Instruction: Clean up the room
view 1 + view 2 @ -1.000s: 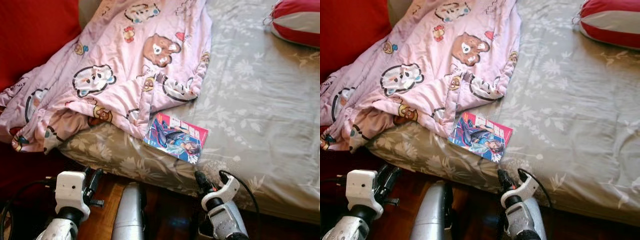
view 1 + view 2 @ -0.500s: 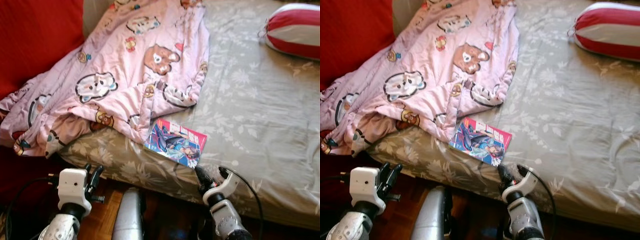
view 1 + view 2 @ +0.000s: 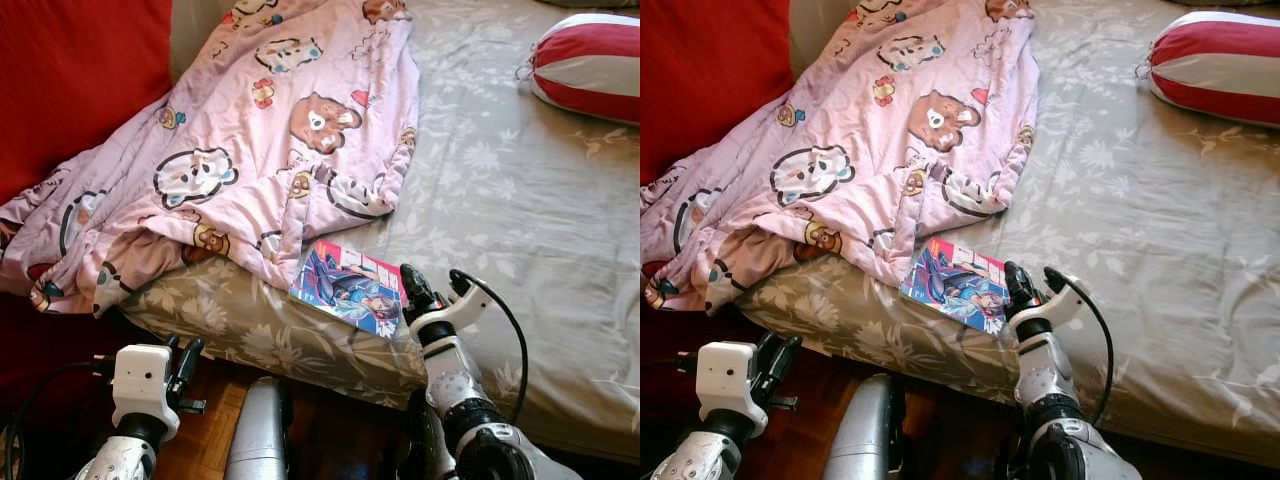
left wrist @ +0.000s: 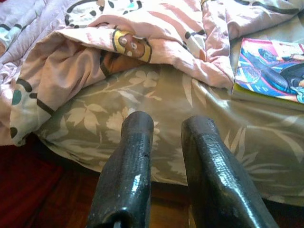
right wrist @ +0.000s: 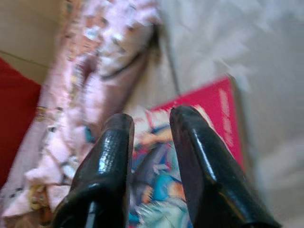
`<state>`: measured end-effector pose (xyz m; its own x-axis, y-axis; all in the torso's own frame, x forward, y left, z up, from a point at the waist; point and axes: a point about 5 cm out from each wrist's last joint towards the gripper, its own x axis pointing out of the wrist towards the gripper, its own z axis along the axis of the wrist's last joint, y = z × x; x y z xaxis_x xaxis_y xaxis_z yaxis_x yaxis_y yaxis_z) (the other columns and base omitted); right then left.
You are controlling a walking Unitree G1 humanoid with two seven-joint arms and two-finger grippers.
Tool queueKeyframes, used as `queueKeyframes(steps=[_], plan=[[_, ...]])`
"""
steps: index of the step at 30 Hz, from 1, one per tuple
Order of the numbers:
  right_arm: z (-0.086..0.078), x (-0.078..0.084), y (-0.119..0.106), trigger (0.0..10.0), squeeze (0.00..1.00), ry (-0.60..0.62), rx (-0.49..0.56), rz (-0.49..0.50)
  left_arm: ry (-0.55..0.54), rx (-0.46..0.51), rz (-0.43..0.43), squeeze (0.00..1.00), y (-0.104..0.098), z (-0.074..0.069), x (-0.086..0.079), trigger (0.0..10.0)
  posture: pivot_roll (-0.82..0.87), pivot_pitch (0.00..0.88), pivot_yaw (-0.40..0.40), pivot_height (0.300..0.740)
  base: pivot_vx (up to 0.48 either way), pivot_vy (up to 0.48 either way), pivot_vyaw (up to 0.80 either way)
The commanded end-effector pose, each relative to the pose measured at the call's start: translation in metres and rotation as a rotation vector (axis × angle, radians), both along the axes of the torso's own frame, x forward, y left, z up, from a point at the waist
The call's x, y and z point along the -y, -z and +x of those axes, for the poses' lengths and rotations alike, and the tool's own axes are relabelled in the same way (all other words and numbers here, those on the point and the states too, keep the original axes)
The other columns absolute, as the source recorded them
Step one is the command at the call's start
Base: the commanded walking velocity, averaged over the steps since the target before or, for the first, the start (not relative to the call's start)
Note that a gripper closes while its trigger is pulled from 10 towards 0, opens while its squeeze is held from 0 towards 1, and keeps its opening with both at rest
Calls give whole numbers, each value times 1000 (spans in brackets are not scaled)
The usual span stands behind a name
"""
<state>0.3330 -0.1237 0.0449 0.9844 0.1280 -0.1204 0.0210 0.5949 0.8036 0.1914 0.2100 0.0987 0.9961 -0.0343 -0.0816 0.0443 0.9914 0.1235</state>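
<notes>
- The comic book (image 3: 347, 287) lies flat on the bed (image 3: 520, 210), near the bed's front edge, just beside the pink blanket (image 3: 250, 150).
- The right gripper (image 5: 149, 124) is at the comic book's right edge. Its fingers are a little apart and hold nothing.
- The left gripper (image 4: 166, 126) hangs low before the bed, fingers a little apart, empty.
- A striped pillow (image 3: 590, 65) lies far back on the bed.

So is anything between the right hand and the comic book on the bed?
Nothing visible. The right hand is right at the right edge of the comic book, fingers slightly apart. The pink blanket lies just beyond the book's far corner, not in between.
</notes>
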Motion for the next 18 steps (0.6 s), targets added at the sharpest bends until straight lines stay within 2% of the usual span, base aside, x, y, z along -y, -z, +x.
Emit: queueKeyframes(steps=[1, 9, 14, 18], plan=[[-5, -11, 9, 10000, 1000, 0, -73, -8, -8, -9, 28, 0, -1, -6, -6, 10000, 361, 200, 78, 591, 0, 0, 0], [-4, -23, 10, 10000, 1000, -7, -130, -7, -6, -17, 31, 0, -3, -14, -5, 10000, 381, 214, 82, 591, 0, 0, 0], [-4, -24, 9, 10000, 1000, -17, -135, -6, -6, -24, 33, 0, -4, -18, -4, 10000, 387, 226, 84, 591, 0, 0, 0], [-4, -20, 10, 10000, 1000, -5, -136, -15, -8, -36, 33, 0, -3, -22, -4, 10000, 389, 237, 87, 591, 0, 0, 0]])
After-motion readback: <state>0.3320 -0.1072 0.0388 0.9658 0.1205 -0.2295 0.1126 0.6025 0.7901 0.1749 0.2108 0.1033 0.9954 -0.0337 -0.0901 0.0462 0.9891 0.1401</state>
